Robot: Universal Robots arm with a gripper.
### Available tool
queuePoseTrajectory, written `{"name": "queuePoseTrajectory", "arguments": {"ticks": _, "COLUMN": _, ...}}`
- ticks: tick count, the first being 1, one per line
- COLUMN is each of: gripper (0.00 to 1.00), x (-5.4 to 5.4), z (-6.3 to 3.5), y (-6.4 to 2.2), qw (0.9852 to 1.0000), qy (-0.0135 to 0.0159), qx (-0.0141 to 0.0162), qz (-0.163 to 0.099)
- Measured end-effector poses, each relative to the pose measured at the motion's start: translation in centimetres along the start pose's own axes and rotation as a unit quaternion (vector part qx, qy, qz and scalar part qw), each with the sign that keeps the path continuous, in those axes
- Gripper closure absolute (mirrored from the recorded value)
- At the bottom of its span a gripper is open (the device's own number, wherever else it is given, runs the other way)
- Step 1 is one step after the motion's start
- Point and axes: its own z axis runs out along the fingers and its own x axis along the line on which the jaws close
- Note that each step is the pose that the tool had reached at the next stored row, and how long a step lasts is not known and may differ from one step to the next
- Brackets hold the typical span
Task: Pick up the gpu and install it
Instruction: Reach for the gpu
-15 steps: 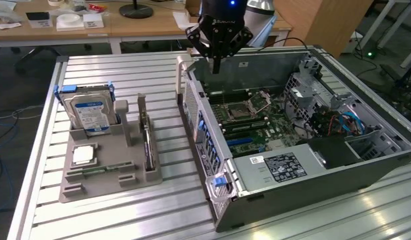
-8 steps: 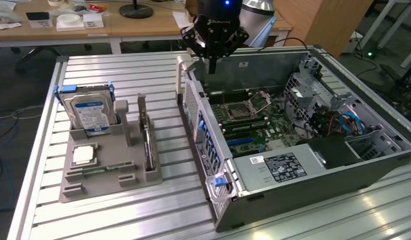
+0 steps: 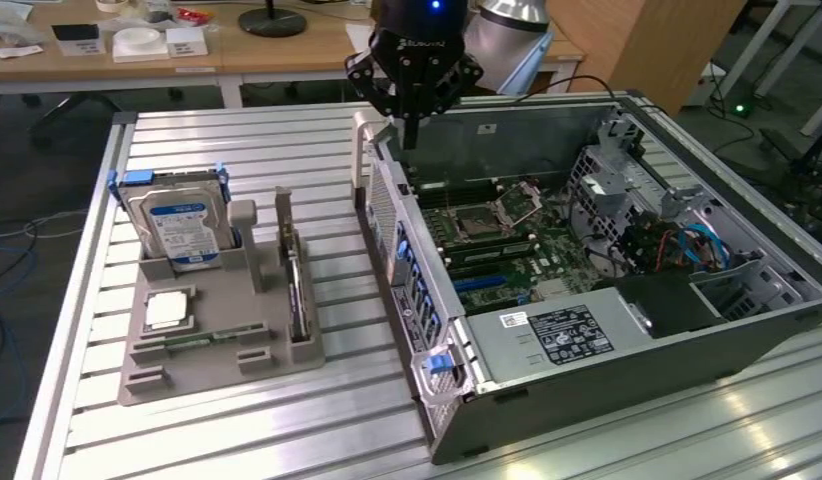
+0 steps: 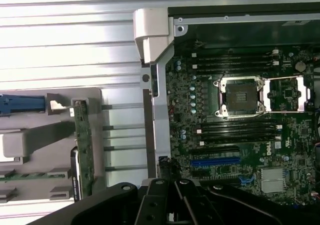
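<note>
The gpu (image 3: 292,278) is a thin dark card standing on edge in a slot of the grey holder tray (image 3: 184,375), on the exterior view's left. In the wrist view the gpu (image 4: 82,145) shows edge-on as a narrow green strip. My gripper (image 3: 414,138) hangs above the far end of the open computer case's left wall, well apart from the card. Its black fingers are pressed together with nothing between them. The wrist view has the gripper (image 4: 172,185) over the case's edge, beside the motherboard (image 4: 240,135) and its blue slot (image 4: 215,161).
A silver hard drive (image 3: 180,228) in a blue bracket, a processor chip (image 3: 167,310) and a memory stick (image 3: 198,340) also sit in the tray. The empty processor socket (image 4: 244,97) lies between memory slots. Both tray and case rest on a ribbed aluminium table (image 3: 251,150).
</note>
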Motion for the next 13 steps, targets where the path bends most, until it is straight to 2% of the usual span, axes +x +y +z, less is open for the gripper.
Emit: {"name": "queuePoseTrajectory", "arguments": {"ticks": 13, "gripper": 0.89, "x": 2.5, "z": -0.06, "y": -0.19, "qw": 1.0000, "qy": 0.0000, "qx": 0.0000, "qz": 0.000}}
